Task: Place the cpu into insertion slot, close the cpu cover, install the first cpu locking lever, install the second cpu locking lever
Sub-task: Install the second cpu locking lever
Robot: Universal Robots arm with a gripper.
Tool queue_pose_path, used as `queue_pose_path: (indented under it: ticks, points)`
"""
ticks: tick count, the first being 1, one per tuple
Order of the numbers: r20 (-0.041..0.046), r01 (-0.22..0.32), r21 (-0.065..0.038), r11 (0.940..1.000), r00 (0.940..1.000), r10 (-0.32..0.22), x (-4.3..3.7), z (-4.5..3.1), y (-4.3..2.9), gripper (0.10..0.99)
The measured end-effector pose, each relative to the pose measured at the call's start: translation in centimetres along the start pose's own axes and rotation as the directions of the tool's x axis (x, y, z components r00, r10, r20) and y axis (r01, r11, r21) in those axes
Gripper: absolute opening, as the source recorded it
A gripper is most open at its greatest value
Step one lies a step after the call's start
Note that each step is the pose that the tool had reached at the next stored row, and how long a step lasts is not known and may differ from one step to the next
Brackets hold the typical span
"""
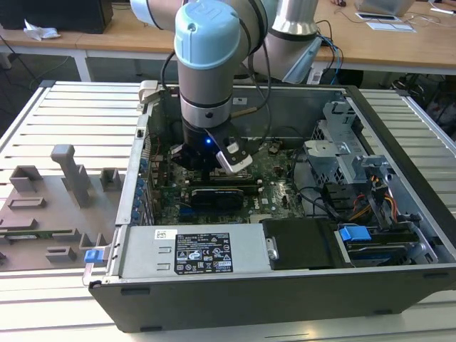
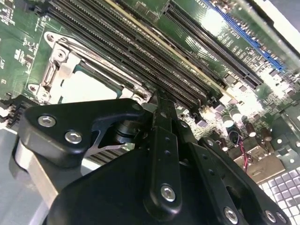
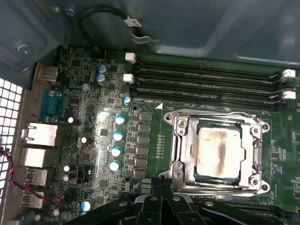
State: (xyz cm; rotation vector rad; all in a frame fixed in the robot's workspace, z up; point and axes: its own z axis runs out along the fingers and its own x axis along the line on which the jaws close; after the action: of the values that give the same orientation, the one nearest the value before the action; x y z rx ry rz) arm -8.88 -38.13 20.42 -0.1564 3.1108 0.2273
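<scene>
The cpu (image 3: 218, 152) lies flat in the insertion slot (image 3: 174, 174), its silver top showing through the window of the cpu cover (image 3: 183, 140), which is folded down over it. In the second wrist view the cpu (image 2: 86, 86) sits inside the cover frame (image 2: 60, 65). A thin metal lever (image 3: 211, 114) runs along the socket's side nearest the memory slots. My gripper (image 3: 162, 183) is shut, its black fingertips (image 2: 161, 101) pressed together at the socket's edge between the cover and the memory slots. I cannot tell if anything is pinched between them. In the exterior view the gripper (image 1: 205, 169) reaches down into the open computer case.
Long black memory slots (image 3: 206, 77) run beside the socket. Capacitors (image 3: 117, 136) and rear ports (image 3: 40, 133) lie on the board's other side. In the exterior view the case wall (image 1: 135, 164), power supply (image 1: 196, 249), drive cage (image 1: 342, 153) and cables (image 1: 377, 203) hem in the arm.
</scene>
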Motion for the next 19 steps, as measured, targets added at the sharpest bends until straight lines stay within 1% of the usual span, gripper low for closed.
queue_pose_path:
  ticks: [2,4,9,11,13,15,17,18,19]
  points:
    - [-0.0014,0.013,-0.004,0.9999,0.9999,-0.013,-0.03,0.21,0.28,0.106]
    - [-0.0020,0.020,-0.005,0.9998,0.9998,-0.020,-0.05,0.25,0.43,0.106]
    - [-0.0038,0.029,-0.005,0.9996,0.9996,-0.029,-0.02,0.68,0.36,0.106]
    - [-0.0020,0.031,-0.007,0.9995,0.9995,-0.031,0.05,0.67,0.09,0.106]
    - [-0.0001,0.032,-0.010,0.9994,0.9995,-0.032,0.11,0.49,-0.04,0.106]
    - [0.0008,0.034,-0.012,0.9994,0.9994,-0.034,0.09,-0.06,0.04,0.106]
    - [0.0008,0.034,-0.013,0.9993,0.9994,-0.034,0.08,-0.45,0.10,0.106]
    - [0.0009,0.034,-0.013,0.9993,0.9994,-0.034,0.04,-0.68,0.20,0.106]
    - [0.0006,0.034,-0.012,0.9994,0.9994,-0.034,-0.22,-0.68,0.42,0.106]
